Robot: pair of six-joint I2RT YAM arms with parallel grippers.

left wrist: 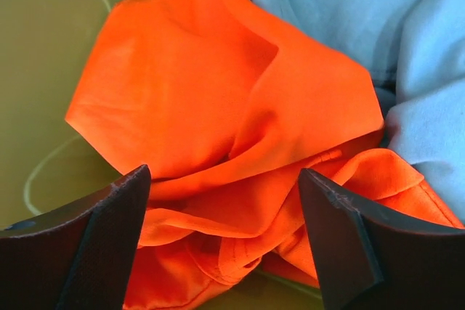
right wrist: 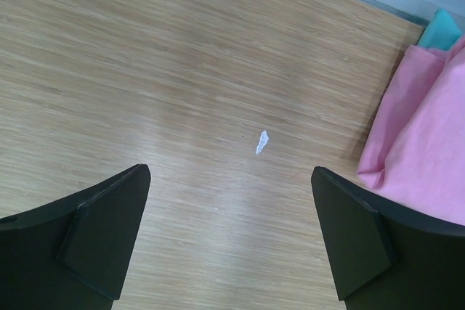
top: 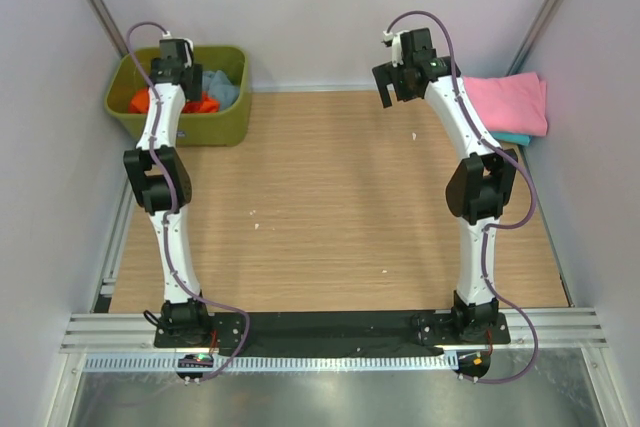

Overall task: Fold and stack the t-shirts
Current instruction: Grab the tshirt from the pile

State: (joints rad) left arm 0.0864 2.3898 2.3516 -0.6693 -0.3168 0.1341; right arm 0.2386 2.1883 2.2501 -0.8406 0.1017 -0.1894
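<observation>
Left gripper (left wrist: 225,179) wide, over orange shirt (left wrist: 218,92) in tub (top: 222,133). Right gripper (right wrist: 231,179) wide, empty, far right of tub, above tabletop (right wrist: 145,70).

Wood table (top: 330,207): tub (top: 215,130), shirt stack (top: 510,102), scraps (right wrist: 261,142)

Wood-grain counter (top: 330,217) is enclosed by pale walls (top: 320,7); aluminium rails (top: 560,327) run along its near edge; lighting is even, apparently overhead.

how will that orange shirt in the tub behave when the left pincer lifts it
Probably floppy: the orange shirt lies crumpled in soft folds, so it should drape and sag when lifted. It looks thin, so likely light. It may drag the blue-grey shirt lying against it in the tub.
</observation>
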